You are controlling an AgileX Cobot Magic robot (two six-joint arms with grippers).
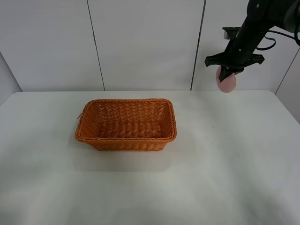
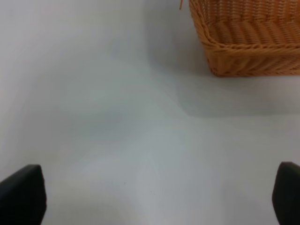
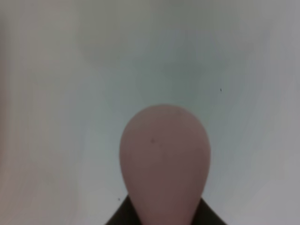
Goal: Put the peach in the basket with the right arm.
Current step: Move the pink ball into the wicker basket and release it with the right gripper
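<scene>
High above the table's far right, my right gripper is shut on the pink peach, which hangs below the black claw. In the right wrist view the peach fills the lower middle, with the white table far beneath it. The orange-brown wicker basket stands empty on the table left of centre, well to the left of and below the peach. A corner of the basket shows in the left wrist view. My left gripper hovers high over bare table, its fingertips wide apart, open and empty.
The white table runs to the wall panels behind. The right arm reaches in from the upper right corner. The left arm itself is outside the exterior view.
</scene>
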